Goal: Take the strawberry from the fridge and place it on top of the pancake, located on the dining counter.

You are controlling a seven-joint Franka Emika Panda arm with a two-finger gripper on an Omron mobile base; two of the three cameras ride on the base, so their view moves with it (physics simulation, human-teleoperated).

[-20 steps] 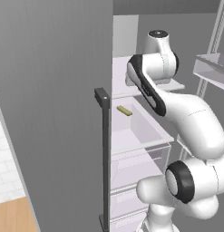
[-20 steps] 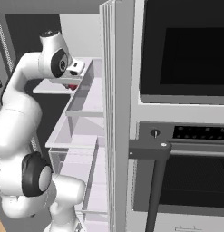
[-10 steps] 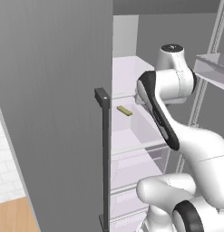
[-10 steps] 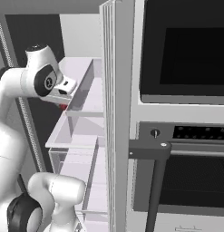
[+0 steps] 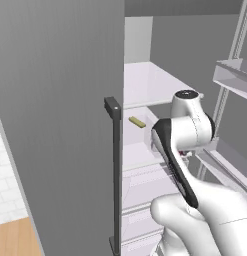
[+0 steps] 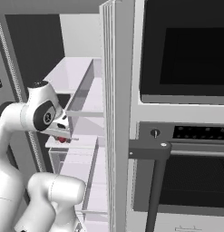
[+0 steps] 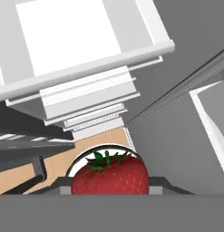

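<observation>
Your end effector [image 7: 109,192] is clenched on the strawberry [image 7: 109,176]: in the hand view the berry sits right at the bottom between the tips, green leaves up, held off any shelf. In the right base view you can see it as a small red spot [image 6: 61,139] just under the wrist.

Over the last second your arm has dropped and pulled back out of the fridge [image 5: 60,125]. A second ago the hand was up at the shelf level; now it hangs lower, in front of the clear drawers [image 6: 72,167], and the hand camera looks down past the drawer fronts to a strip of wooden floor [image 7: 22,174]. I judge the pick done and the withdrawal under way; the carry to the pancake is all ahead of you.

Mind the open door [image 5: 55,100] and its dark bar handle [image 5: 115,170] close on your left as you back away.

Inside the fridge, the white shelf [image 5: 145,85] looks bare. The shelf below holds a small flat yellow-green bar [image 5: 137,122], which you leave alone.
</observation>
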